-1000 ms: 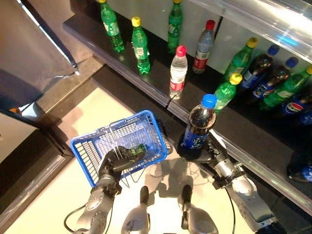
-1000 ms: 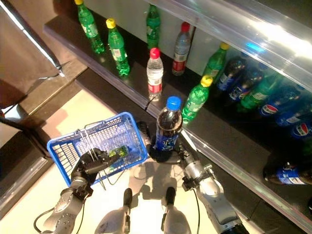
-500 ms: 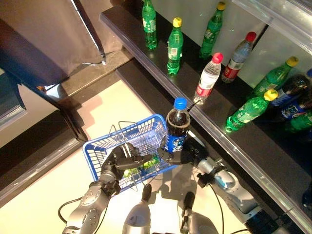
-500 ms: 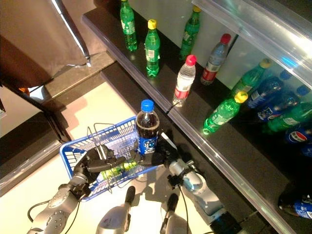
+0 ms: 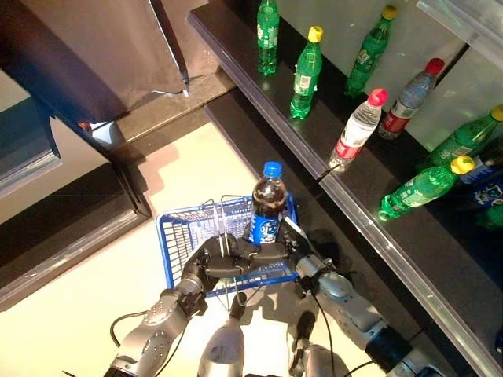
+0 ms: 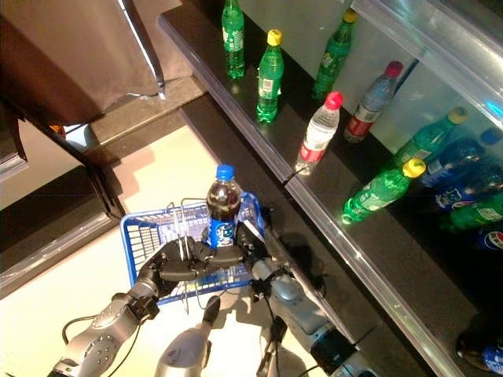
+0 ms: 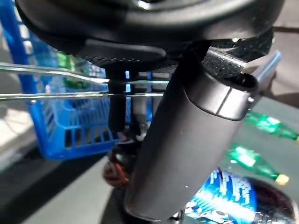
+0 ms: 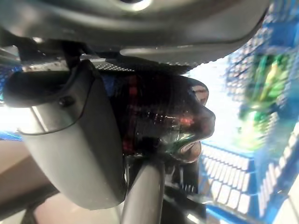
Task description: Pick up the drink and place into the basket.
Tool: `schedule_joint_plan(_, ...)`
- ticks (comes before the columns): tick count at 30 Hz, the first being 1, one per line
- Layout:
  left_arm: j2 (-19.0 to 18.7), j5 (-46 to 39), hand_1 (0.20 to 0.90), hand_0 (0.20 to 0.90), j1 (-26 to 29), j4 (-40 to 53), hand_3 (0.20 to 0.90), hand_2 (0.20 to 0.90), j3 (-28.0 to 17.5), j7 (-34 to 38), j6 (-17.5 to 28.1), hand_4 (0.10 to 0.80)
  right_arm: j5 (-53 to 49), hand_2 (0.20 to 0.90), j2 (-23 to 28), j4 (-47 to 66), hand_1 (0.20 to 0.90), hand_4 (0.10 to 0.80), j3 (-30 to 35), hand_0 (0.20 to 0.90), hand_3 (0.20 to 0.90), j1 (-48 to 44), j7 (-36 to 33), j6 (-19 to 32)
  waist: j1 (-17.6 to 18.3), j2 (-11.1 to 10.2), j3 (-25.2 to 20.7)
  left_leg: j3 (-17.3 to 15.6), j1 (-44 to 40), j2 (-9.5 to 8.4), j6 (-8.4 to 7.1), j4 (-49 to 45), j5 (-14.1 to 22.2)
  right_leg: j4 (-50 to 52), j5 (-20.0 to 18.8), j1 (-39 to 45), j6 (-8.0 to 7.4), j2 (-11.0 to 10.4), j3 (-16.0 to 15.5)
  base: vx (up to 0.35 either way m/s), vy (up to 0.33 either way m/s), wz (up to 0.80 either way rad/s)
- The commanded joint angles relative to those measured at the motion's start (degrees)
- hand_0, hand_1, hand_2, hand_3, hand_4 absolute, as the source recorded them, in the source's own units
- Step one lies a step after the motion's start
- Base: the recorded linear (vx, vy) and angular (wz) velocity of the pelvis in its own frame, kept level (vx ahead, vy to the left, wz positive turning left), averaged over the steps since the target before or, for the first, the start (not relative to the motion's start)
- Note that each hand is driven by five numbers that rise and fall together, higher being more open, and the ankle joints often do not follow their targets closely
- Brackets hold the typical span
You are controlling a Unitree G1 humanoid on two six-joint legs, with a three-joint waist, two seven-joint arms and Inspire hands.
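A dark cola bottle (image 5: 267,206) with a blue cap stands upright over the shelf-side end of the blue basket (image 5: 182,233). My right hand (image 5: 289,253) is shut on its lower part; the right wrist view shows the bottle's dark base (image 8: 163,116) against my thumb (image 8: 70,154). My left hand (image 5: 206,264) is curled round the basket's wire handles (image 7: 56,82), close beside the right hand. A green bottle (image 8: 261,88) lies inside the basket. I cannot tell whether the cola's base touches the basket.
A dark shelf (image 5: 369,228) runs along the right with several green bottles (image 5: 305,75), two clear red-capped bottles (image 5: 357,132) and a green bottle (image 5: 420,188) standing at the front edge. A dark step (image 5: 71,236) and a dark cloth (image 5: 86,55) are on the left.
The camera has shifted. My right hand has carried the cola bottle from beside the basket to over its shelf-side end, up against the left hand. The left hand keeps hold of the handles.
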State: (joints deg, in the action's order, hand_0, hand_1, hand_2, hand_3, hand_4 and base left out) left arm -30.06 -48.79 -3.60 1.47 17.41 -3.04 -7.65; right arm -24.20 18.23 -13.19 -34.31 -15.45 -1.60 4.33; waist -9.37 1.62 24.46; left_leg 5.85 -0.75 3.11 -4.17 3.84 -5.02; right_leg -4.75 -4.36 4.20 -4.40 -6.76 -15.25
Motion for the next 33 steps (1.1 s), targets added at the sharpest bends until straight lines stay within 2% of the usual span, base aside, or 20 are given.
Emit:
schedule_joint_plan(1,2.8,-7.6,0.3,0.3,8.7,19.1,0.2,0.3,2.1,-13.2,9.7,0.1,5.5,0.3,-2.8,-2.0,0.3,0.1,-4.0,0.3,0.2,-4.0,-2.3,9.0,-0.5,1.1,-11.8,1.6,3.1,-1.93,1.78,-2.9,0.8,6.5,4.4,-1.1,1.42,-2.1,0.6,0.0,0.0,0.0)
schedule_joint_plan(7,2.0,-9.0,0.3,0.3,10.0,19.1,0.2,0.3,2.4,-15.7,9.8,0.1,18.6,0.3,-1.1,-8.5,0.3,0.1,-4.5,0.3,0.2,-5.5,-6.3,6.1,-0.7,1.0,-11.9,1.8,3.2,-2.14,1.77,-2.9,1.0,6.3,4.2,-1.1,1.23,-2.3,0.5,0.0,0.0,0.0)
schedule_joint_plan(13,1.1,-10.3,0.3,0.3,10.9,20.0,0.2,0.3,2.1,-18.5,8.9,0.1,38.3,0.3,3.8,-12.7,0.3,0.1,-7.4,0.3,0.2,-8.7,-11.6,0.5,-1.4,0.5,-11.6,2.1,3.5,-2.15,1.87,-3.1,1.2,6.2,4.0,-1.1,1.09,-2.4,0.2,0.0,-0.012,0.08)
schedule_joint_plan(17,0.4,-10.1,0.3,0.3,11.4,20.5,0.2,0.3,2.5,-18.7,8.2,0.1,47.1,0.3,6.4,-14.3,0.3,0.1,-8.1,0.3,0.2,-11.6,-16.0,-1.4,-1.9,0.2,-11.2,2.4,3.5,-2.08,1.85,-3.1,1.1,6.1,3.8,-1.0,0.94,-2.4,-0.1,0.007,-0.039,0.07)
schedule_joint_plan(21,-0.4,-10.2,0.3,0.3,12.1,20.9,0.2,0.3,2.1,-18.9,7.8,0.1,52.1,0.3,8.8,-16.5,0.3,0.1,-7.8,0.3,0.2,-13.6,-20.1,-0.5,-2.4,0.1,-10.6,2.5,4.0,-2.13,1.95,-2.9,1.0,6.2,3.7,-1.3,0.71,-2.3,-0.3,-0.033,-0.042,0.03)
schedule_joint_plan(26,-2.3,-11.5,0.3,0.3,10.3,22.1,0.2,0.3,-0.3,-19.9,7.8,0.1,55.4,0.3,13.1,-14.3,0.3,0.1,-6.3,0.3,0.2,-10.3,-22.4,1.7,-2.3,-0.3,-10.3,2.3,4.3,-2.02,2.15,-2.7,1.0,6.1,3.6,-1.7,0.4,-2.3,-0.4,-0.019,-0.016,0.08)
schedule_joint_plan(33,-3.9,-13.0,0.3,0.3,8.6,22.7,0.2,0.3,-1.5,-20.9,7.3,0.1,55.3,0.3,14.5,-13.8,0.3,0.1,-5.1,0.3,0.2,-4.5,-20.9,3.8,-2.0,-1.1,-10.4,2.1,3.7,-1.7,2.38,-2.7,1.3,6.0,3.5,-1.4,0.12,-2.2,0.2,0.016,-0.013,0.0)
